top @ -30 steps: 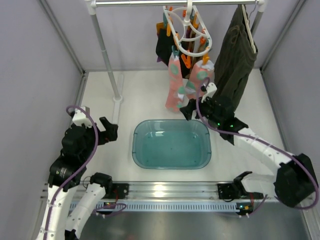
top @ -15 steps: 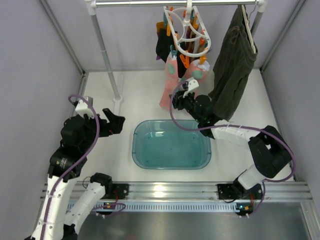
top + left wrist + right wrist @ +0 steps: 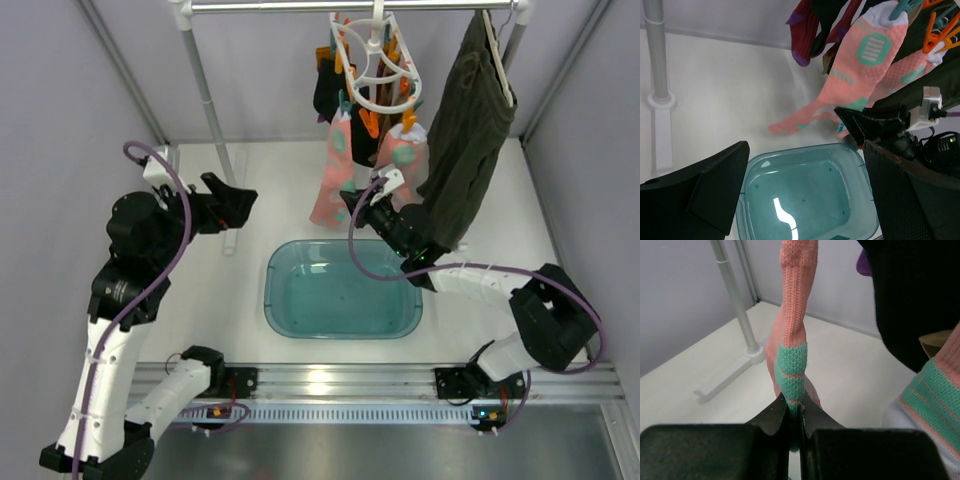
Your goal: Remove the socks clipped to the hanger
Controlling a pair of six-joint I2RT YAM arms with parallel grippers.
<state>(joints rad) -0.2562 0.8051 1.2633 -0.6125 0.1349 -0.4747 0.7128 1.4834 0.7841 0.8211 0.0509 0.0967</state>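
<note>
The white ring hanger with orange and teal clips hangs from the top rail. Clipped to it are two pink socks with teal marks, a black sock and a dark red one with a purple toe. My right gripper is shut on the teal patch on the side of the left pink sock, pinched between its fingertips. The second pink sock and the black sock hang just to its right. My left gripper is open and empty, raised left of the socks.
A teal plastic basin sits on the table below the socks. A dark olive garment on a pale hanger hangs right of the ring hanger. The rack's upright pole and foot stand at back left.
My right gripper swung left to the teal patch on the side of the left pink sock and shut on it. The left arm rose and moved back toward the rack, still open.
</note>
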